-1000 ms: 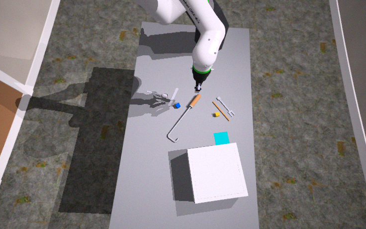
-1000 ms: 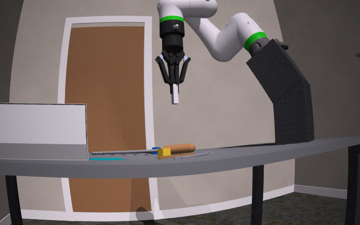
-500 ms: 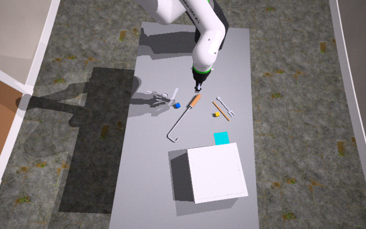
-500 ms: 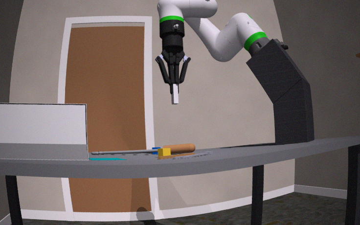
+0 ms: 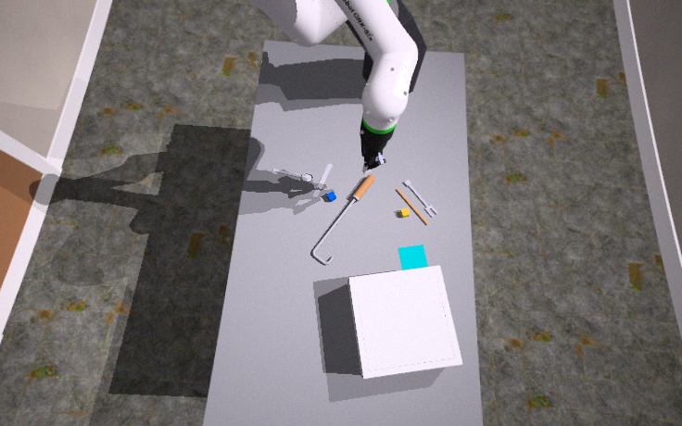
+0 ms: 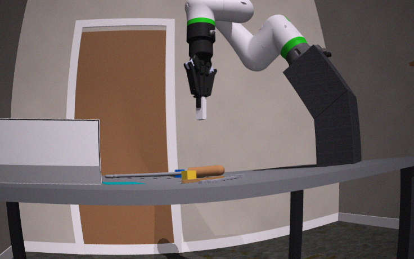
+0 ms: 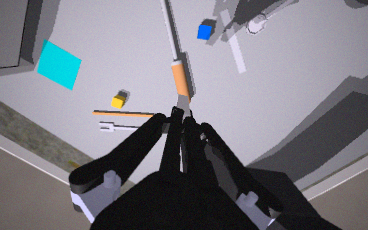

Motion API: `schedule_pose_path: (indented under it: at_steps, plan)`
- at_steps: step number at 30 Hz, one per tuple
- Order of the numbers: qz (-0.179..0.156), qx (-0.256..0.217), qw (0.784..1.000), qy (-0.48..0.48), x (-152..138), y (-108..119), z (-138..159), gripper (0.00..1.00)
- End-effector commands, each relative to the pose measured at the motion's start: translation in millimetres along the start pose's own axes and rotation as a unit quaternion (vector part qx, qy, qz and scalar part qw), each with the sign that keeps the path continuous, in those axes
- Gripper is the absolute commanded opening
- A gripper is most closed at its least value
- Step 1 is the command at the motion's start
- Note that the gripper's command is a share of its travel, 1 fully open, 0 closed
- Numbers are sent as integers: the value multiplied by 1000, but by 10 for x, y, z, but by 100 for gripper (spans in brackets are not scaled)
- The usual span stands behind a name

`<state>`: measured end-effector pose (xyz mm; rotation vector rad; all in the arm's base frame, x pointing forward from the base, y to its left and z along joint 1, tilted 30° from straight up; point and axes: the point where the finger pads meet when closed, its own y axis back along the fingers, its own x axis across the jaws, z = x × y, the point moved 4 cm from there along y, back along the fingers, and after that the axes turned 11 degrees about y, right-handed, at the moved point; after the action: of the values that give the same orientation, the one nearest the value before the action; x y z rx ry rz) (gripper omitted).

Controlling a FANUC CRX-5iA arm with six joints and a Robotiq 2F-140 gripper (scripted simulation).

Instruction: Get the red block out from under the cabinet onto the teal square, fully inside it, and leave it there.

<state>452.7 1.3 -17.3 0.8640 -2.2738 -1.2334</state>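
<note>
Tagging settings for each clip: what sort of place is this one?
Probably an indoor room set up as a robot workcell: a grey table carrying the arm's dark pedestal, a brown door behind, and a mottled stone-like floor.

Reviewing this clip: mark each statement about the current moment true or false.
1. The end effector is shut and hangs above the table. True.
2. The red block sits on the teal square. False: the square is bare, and no red block shows in any view.
3. The hook tool with the orange handle lies on the table. True.
4. The yellow block touches the blue block. False: they lie apart, on opposite sides of the hook tool.
</note>
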Motion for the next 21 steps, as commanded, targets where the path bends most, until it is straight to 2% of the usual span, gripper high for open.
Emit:
schedule_pose_path:
  at_steps: [1,2,5,18,19,21]
  plan:
    - [1,-13,996,85,-3,1,-16,0]
    - [0,-14,987,162,-4,1,-16,0]
    - [0,-18,974,224,-5,1,-20,0]
    - [0,-20,973,232,-6,1,-20,0]
    - [0,-20,973,232,-6,1,-20,34]
    - [0,-20,973,232,-6,1,-20,34]
